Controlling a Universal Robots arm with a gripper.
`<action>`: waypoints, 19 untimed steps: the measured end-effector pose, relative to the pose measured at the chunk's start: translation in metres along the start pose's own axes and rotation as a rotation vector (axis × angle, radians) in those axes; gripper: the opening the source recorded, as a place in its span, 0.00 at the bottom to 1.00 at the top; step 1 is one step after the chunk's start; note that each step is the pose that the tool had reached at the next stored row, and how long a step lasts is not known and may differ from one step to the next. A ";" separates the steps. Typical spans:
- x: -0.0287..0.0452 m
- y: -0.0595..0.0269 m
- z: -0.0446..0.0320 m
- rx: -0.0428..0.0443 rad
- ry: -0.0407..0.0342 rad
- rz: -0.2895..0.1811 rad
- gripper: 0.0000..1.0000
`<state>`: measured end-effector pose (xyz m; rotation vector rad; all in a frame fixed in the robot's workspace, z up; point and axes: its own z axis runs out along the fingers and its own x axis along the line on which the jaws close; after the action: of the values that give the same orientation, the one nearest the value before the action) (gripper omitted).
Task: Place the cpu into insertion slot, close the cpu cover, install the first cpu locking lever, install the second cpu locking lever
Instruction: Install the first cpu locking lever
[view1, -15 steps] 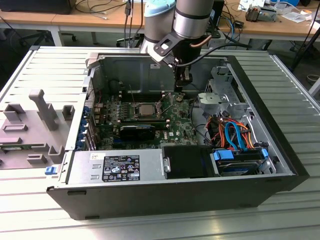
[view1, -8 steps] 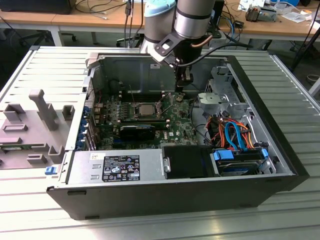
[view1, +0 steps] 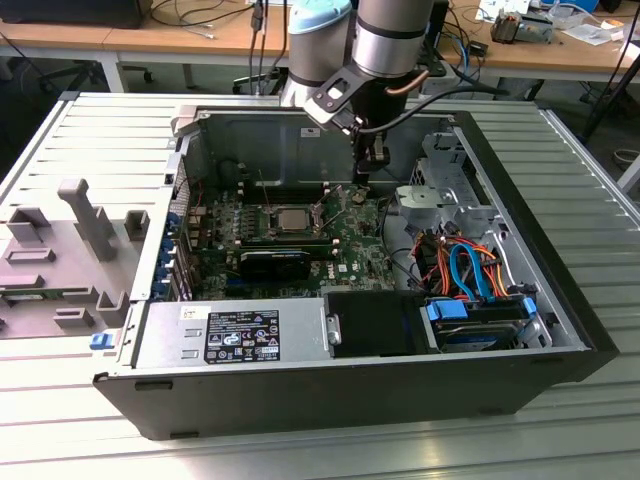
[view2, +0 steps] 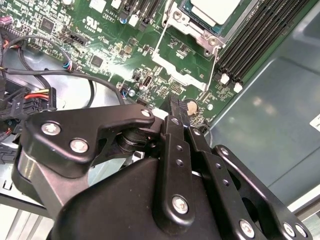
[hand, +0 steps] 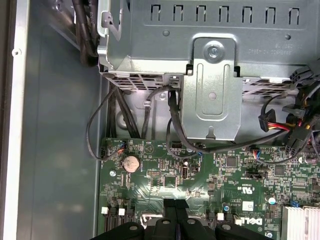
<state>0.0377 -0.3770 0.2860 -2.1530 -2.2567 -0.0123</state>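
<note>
**Hovering shut beside the socket, with nothing in its grasp**

Black and angular, the gripper (view1: 367, 182) hangs inside the open computer case (view1: 300, 400). It sits low over the green board (view1: 352, 250), just to the exterior view's right of the socket (view1: 290, 222). In the first wrist view its two fingertips (hand: 170, 209) are pressed together and nothing is caught between them.

The chip (view1: 292, 217) lies flat in the socket, a dull silver square well apart from the fingers. In the second wrist view a silvery metal frame (view2: 192, 27) runs round the chip, and a thin wire lever (view2: 160, 35) slants out from the socket's corner. I cannot tell whether the frame is clamped down.

Room to move is tight. A grey sheet-metal drive cage (hand: 210, 95) with punched slots stands close on one side, and black cables (hand: 172, 120) loop down from it onto the board. Past the board's straight edge a smooth bare case wall rises. A round shiny coin battery (hand: 131, 163) sits near that edge, and long black memory slots (view2: 255, 40) run beside the socket. The case rests on a ribbed metal table (view1: 560, 440).
</note>
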 end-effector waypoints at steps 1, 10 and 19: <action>0.0000 0.0007 0.0000 0.0000 0.0000 0.000 0.11; -0.0004 0.0066 0.0039 0.0000 0.0000 0.000 0.11; -0.0007 0.0067 0.0090 0.0001 -0.0001 0.000 0.11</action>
<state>0.0442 -0.3771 0.2769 -2.1530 -2.2567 -0.0122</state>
